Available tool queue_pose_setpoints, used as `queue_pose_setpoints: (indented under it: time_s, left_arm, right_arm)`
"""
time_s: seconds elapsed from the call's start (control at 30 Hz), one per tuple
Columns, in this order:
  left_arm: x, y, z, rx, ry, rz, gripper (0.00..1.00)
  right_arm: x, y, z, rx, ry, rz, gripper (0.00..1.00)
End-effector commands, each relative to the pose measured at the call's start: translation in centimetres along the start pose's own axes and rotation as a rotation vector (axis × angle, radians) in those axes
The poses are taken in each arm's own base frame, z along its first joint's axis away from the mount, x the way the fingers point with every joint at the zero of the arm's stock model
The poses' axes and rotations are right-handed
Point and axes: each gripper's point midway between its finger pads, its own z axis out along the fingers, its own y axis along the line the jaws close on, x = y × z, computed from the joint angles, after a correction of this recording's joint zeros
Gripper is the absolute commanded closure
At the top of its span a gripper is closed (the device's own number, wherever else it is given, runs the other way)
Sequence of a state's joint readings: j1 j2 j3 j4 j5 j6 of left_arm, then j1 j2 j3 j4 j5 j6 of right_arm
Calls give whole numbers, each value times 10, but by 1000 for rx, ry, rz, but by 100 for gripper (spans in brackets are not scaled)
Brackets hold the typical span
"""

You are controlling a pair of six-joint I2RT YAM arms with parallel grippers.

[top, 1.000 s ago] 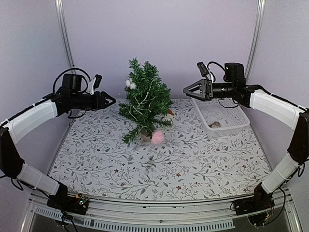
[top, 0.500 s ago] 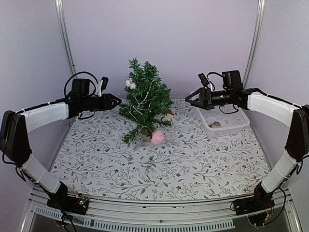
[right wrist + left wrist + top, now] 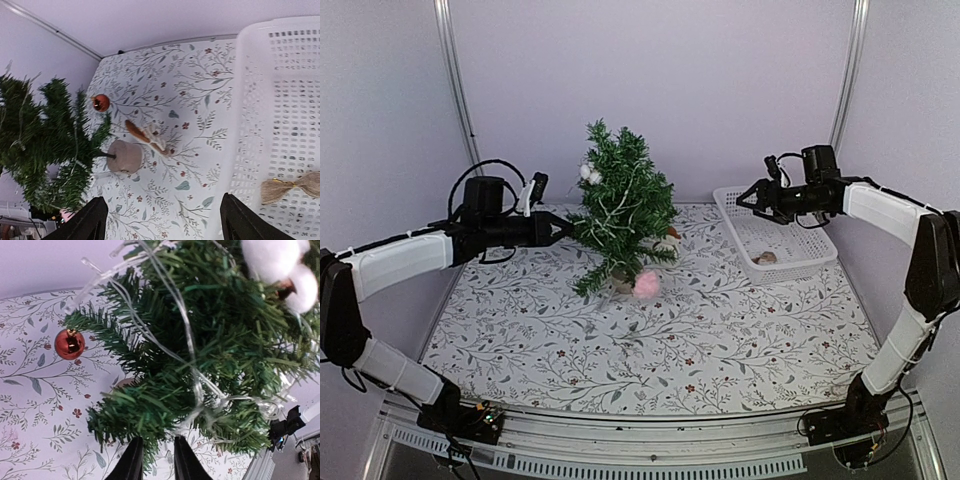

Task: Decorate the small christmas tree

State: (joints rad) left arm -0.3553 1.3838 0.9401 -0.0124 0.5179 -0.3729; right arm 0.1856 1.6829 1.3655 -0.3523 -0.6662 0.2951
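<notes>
- Left tool (image 3: 563, 228), nearer, meets the small christmas tree (image 3: 620, 205) on its left flank; fingers narrow around a branch tip, perhaps pinching.
- Right tool (image 3: 755, 197) spread, over the basket (image 3: 802, 250).
</notes>
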Motion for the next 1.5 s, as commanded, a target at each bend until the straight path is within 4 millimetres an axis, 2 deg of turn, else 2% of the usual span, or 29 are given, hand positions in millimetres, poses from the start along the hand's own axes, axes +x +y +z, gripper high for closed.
queue_pose_setpoints:
  time_s: [0.0, 0.07, 0.2, 0.27, 0.4, 0.6, 0.63, 0.73, 0.87, 1.0, 1.17, 1.3, 1.47]
  left_arm:
    - [7, -19, 2, 57, 14, 6, 77]
    - [5, -21, 0, 54, 7, 3, 77]
    - [-4, -11, -8, 16, -34, -23, 71]
    - [-8, -7, -11, 3, -46, -31, 68]
    - [-15, -4, -12, -6, -57, -24, 65]
    - [-18, -2, -12, -13, -61, -28, 63]
    - [-12, 1, -11, -22, -36, -43, 63]
    - [-12, 1, -12, -28, -33, -46, 63]
    - [-13, 2, -13, -39, -33, -43, 62]
    - [-16, 1, -16, -44, -43, -36, 62]
    - [-19, 0, -25, -70, -60, -22, 63]
    - [-25, -3, -38, -94, -96, 1, 63]
    - [-37, -11, -57, -119, -165, 37, 61]
  right_arm:
    - [-10, -60, -3, 231, 17, 14, 21]
    - [-10, -87, -2, 321, 45, 15, 24]
    - [-6, -135, -3, 487, 103, 8, 32]
    - [2, -150, 0, 540, 158, -4, 36]
    - [35, -183, 10, 608, 310, -30, 41]
    - [50, -207, 23, 633, 377, -78, 46]
    - [53, -212, 26, 640, 387, -82, 47]
    - [58, -225, 31, 662, 403, -89, 48]
    - [70, -237, 43, 652, 434, -83, 57]
    - [66, -235, 45, 634, 414, -85, 72]
    - [43, -220, 36, 627, 352, -109, 98]
    - [17, -196, 22, 609, 274, -130, 100]
    - [-21, -149, -3, 543, 138, -170, 100]
